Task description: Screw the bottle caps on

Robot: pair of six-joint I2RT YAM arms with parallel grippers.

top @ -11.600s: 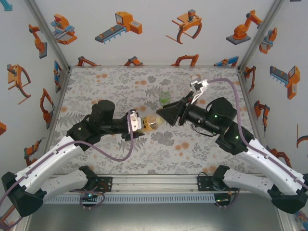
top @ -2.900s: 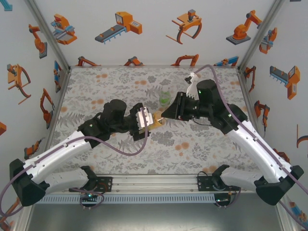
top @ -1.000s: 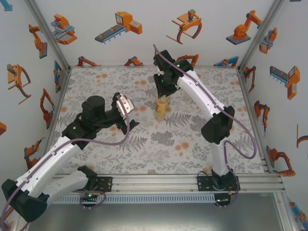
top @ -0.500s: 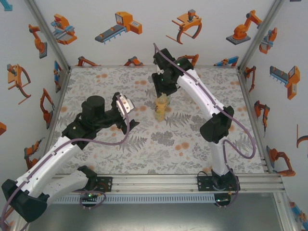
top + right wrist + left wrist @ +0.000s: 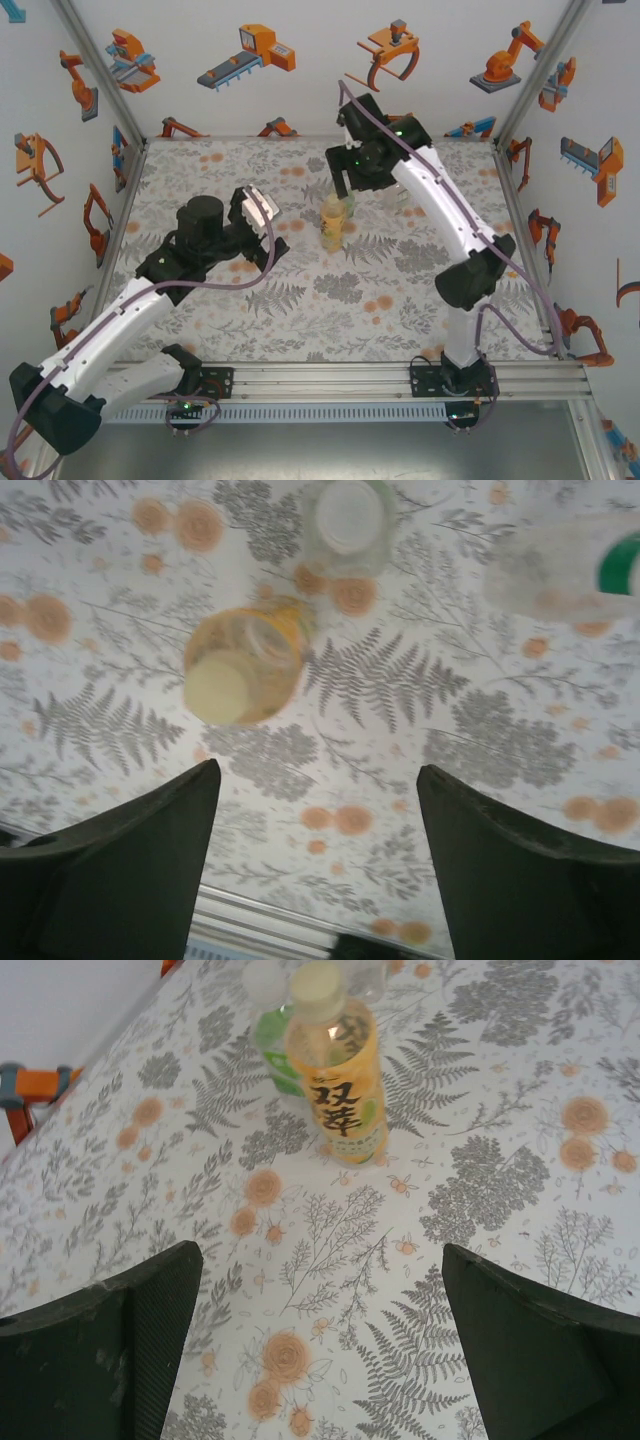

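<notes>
The amber-yellow bottle [image 5: 333, 226] [image 5: 335, 1075] stands upright mid-mat with a yellowish cap [image 5: 316, 982] [image 5: 217, 689] on its neck. Just behind it stands the green bottle [image 5: 268, 1045] [image 5: 345, 540], topped by a whitish cap [image 5: 347, 514]. A clear bottle [image 5: 555, 575] with a green band lies to their right. My right gripper [image 5: 348, 188] [image 5: 318, 772] hangs open above and slightly behind the amber bottle, touching nothing. Left of the bottles, my left gripper [image 5: 262, 222] [image 5: 320, 1255] is open and empty, facing them from a short way off.
The floral mat [image 5: 220, 170] covers the table between printed side and back walls [image 5: 300, 60]. An aluminium rail [image 5: 320, 378] runs along the near edge. Bare mat lies in front of the bottles and to the left.
My right gripper has moved down and back and opened off the amber bottle's cap. The left gripper has opened much wider and moved sideways.
</notes>
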